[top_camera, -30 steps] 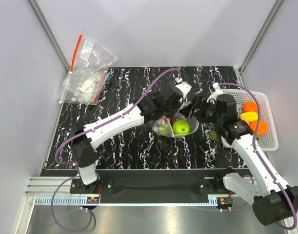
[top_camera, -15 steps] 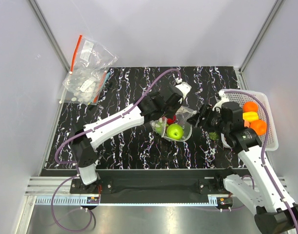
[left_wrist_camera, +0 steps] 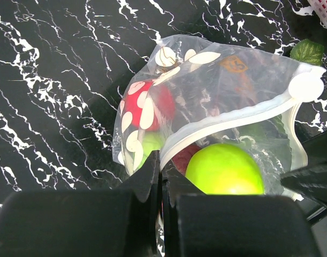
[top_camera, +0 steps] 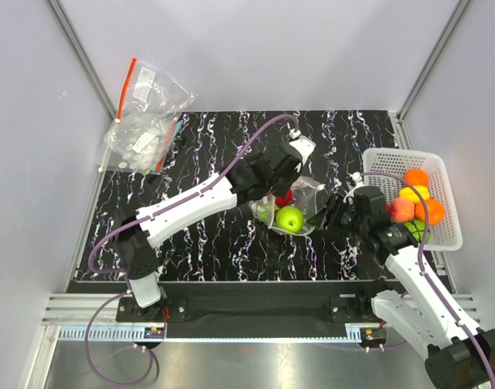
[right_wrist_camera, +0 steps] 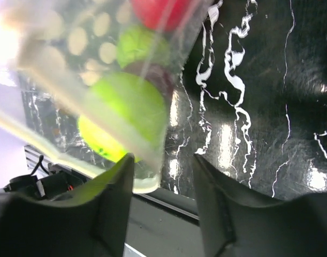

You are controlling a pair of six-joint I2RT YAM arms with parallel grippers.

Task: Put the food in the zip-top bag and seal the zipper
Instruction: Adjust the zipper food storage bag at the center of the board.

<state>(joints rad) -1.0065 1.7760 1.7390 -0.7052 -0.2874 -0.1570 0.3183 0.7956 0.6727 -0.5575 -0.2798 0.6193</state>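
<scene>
The dotted zip-top bag (top_camera: 300, 209) lies mid-table with a green apple (top_camera: 290, 217) and a red fruit (top_camera: 284, 197) inside. In the left wrist view the bag (left_wrist_camera: 217, 85) shows the apple (left_wrist_camera: 225, 168), a red piece (left_wrist_camera: 147, 104) and the pale zipper (left_wrist_camera: 233, 120) curving across its mouth. My left gripper (left_wrist_camera: 160, 160) is shut on the bag's mouth edge at the zipper. My right gripper (right_wrist_camera: 163, 160) is open, and the bag's lower corner (right_wrist_camera: 147, 179) lies between its jaws, with the apple (right_wrist_camera: 126, 112) just above. It sits to the right of the bag in the top view (top_camera: 328, 215).
A white basket (top_camera: 377, 158) at the right holds orange (top_camera: 416, 177), yellow (top_camera: 413, 194) and other toy fruits. A green leafy piece (left_wrist_camera: 308, 51) lies on the table beyond the bag. A clear bag with a red strip (top_camera: 146, 117) lies at the far left.
My right arm has drawn back towards the near edge, its gripper dropping from the bag's far right side to its right corner. The bag and apple shifted slightly left.
</scene>
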